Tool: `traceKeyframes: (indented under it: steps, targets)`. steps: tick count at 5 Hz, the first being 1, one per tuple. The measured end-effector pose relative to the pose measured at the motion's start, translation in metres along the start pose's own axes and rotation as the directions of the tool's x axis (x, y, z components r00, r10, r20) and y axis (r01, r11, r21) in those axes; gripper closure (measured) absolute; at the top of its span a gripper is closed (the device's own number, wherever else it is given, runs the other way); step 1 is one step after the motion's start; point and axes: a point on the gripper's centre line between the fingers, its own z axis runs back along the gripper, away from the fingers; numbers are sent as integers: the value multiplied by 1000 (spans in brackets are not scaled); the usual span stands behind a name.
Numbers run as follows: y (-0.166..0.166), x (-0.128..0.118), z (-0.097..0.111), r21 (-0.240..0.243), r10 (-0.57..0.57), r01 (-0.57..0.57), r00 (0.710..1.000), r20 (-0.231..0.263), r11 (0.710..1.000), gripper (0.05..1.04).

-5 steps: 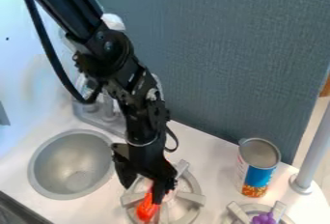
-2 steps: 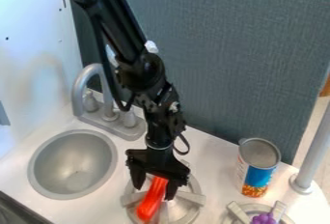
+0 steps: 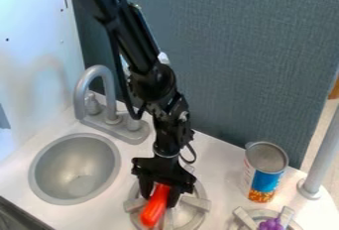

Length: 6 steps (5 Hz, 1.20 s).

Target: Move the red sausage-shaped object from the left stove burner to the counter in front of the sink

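At the left of the frame you have a white wall [image 3: 36,60], with a round metal sink [image 3: 59,169] set in the white counter [image 3: 215,157] below it and a gray faucet [image 3: 80,95] behind the basin. At lower centre, your gripper [image 3: 159,198] is closed around the upper end of an orange-red object [image 3: 153,211] over a gray burner [image 3: 195,202]. The object's long axis slants from that gripped end down and slightly left, its rounded, wider end toward the bottom edge. A blue-gray panel [image 3: 245,60] stands behind the counter. Farther right, a can [image 3: 263,180] with a blue-and-orange label stands upright, its round gray top facing up; you can't tell what it contains. At lower right, a purple, bumpy thing [image 3: 270,225] lies on a second burner [image 3: 246,219], near a gray pole [image 3: 324,152].
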Motion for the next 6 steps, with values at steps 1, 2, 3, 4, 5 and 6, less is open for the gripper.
traceKeyframes:
  steps: [1, 2, 3, 4, 5, 6]
  targets:
    - [-3, -4, 0, 1, -3, 3, 1000, -1, 1000, 518]
    - [-2, -15, 6, 5, -39, 39, 999, 3, 999, 518]
    - [5, -27, 42, -2, -78, 79, 994, 81, 997, 518]
    - [30, -40, 48, 25, -50, 49, 996, 73, 999, 518]
    - [53, -47, 46, 74, 34, -38, 998, 57, 997, 518]
    - [66, -49, 43, 52, 170, -173, 984, 56, 984, 518]
